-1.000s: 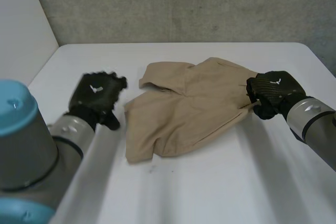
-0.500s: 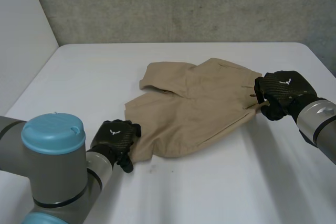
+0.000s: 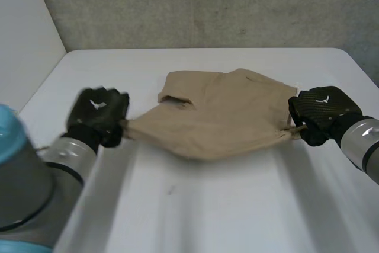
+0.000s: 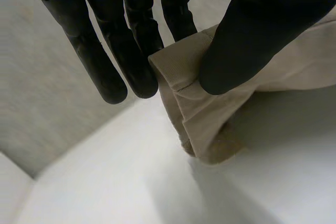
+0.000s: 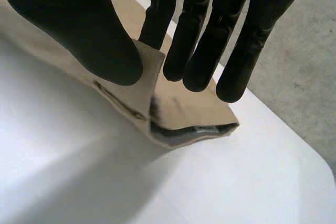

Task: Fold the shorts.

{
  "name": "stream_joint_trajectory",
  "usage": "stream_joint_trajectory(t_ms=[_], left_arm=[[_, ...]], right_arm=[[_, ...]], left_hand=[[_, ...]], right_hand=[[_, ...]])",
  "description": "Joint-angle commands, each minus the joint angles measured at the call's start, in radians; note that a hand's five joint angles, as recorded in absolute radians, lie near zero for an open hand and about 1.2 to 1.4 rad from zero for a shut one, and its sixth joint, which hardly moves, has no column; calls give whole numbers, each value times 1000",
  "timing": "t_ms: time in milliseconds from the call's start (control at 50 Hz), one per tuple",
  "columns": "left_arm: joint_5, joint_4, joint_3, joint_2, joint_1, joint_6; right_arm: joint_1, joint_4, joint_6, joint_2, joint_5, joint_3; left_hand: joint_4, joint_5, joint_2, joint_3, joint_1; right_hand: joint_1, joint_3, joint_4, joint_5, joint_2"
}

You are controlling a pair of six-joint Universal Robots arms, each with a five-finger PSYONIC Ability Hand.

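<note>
Black robot hands (white emblems), grey arms

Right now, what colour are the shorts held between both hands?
The fabric shorts are plain tan, with no pattern; clearest in the head view.

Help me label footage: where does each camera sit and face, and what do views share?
Head view: behind and between the arms, looking down at table and shorts; left hand and right hand show.
Left wrist view: on the left wrist, looking along the palm; left hand pinches a shorts corner.
Right wrist view: on the right wrist; right hand pinches the opposite end.
Shared: the shorts, in all three.
</note>
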Motion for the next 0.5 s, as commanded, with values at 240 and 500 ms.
stream_joint_trajectory(t_ms=[240, 500], left_arm=[[68, -305, 14, 395, 21, 60], [169, -379, -84, 212, 32, 50]], right_arm=[[-50, 242, -78, -298, -2, -50], [-122, 324, -310, -180, 3, 62]], left_hand=[[192, 259, 202, 211, 287], [192, 259, 202, 211, 287]], right_hand=[[461, 220, 205, 236, 223], [461, 220, 205, 236, 223]])
